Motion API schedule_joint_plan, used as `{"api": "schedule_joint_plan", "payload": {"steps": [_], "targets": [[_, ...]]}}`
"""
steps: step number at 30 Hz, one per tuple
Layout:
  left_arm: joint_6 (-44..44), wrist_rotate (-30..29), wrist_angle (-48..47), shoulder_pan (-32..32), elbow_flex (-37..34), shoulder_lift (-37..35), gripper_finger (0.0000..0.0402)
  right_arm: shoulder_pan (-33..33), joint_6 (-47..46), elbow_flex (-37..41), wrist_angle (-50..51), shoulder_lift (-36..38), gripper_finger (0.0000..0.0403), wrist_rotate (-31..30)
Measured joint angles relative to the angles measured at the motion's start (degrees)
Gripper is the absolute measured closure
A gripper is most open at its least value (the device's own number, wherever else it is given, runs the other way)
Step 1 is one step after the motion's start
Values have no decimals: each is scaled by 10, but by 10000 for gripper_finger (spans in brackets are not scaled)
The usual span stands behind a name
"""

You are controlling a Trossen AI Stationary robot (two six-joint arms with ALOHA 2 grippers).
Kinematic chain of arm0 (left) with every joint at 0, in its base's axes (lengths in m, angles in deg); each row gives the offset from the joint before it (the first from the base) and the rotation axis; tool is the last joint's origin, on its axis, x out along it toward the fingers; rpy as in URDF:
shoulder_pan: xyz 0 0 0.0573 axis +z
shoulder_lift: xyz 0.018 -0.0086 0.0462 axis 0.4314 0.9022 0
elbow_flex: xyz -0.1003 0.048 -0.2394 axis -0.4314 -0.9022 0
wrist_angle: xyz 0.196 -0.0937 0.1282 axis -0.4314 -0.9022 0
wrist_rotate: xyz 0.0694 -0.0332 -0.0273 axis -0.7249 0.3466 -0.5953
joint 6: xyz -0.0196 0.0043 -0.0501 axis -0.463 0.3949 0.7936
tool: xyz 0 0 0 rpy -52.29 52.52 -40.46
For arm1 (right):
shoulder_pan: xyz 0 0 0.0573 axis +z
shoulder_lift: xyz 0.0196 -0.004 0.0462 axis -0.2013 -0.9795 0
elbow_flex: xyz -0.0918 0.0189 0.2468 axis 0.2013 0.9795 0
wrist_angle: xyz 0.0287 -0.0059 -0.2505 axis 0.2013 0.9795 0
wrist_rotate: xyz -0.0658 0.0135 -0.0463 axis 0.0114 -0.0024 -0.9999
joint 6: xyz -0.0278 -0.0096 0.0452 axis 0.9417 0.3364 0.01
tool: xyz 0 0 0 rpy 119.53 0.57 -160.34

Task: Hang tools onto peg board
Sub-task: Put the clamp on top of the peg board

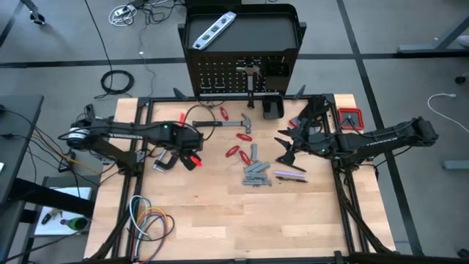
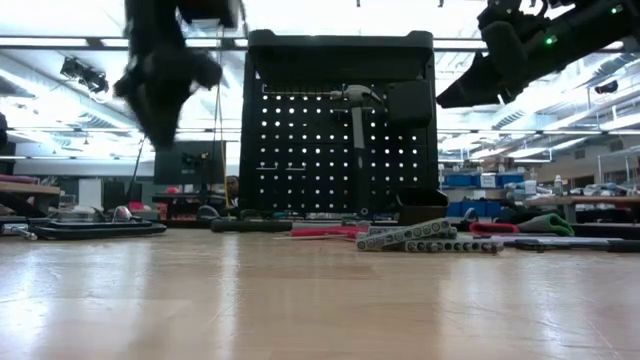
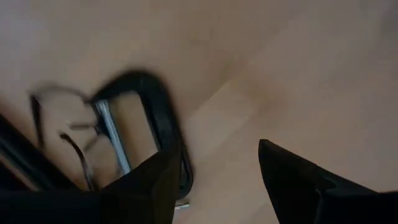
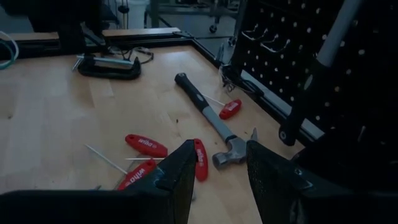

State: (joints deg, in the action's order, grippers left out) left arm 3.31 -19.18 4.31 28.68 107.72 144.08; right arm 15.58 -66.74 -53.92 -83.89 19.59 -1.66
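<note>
The left gripper (image 1: 192,150) is hovering over the table's left half, its fingers (image 3: 149,186) spread part-way with nothing between them, just beside the black C-clamp (image 1: 165,163), which is lying flat near the left edge of the wooden tabletop (image 1: 220,227). The right gripper (image 1: 286,149) is hanging above the right half, fingers (image 4: 180,171) parted and empty, pointing toward the loose hammer (image 4: 208,121) and the red-handled screwdrivers (image 4: 144,145) lying in the table's middle. A pile of grey perforated bars (image 1: 256,172) is sitting just in front of them. The peg board (image 1: 227,73) is standing upright at the far edge with 1 hammer (image 2: 356,110) hanging on it; a silver level (image 1: 214,30) is lying in its top tray. Coiled coloured cables (image 1: 149,220) are occupying the near left corner, while the near centre and near right of the wood are lying bare.
</note>
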Motion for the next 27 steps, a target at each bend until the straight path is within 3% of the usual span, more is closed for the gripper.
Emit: {"api": "schedule_joint_plan", "payload": {"steps": [6, 22, 27], "targets": [[31, 26, 82, 25, -98, 2, 190, -1, 23, 0, -17, 0, 252, 0], [-14, 3, 135, 116, -180, 1, 157, -1, 41, 0, -36, -5, 252, 0], [-39, 68, 226, 156, -234, 2, 154, -1, 40, 0, -36, -8, 252, 0]]}}
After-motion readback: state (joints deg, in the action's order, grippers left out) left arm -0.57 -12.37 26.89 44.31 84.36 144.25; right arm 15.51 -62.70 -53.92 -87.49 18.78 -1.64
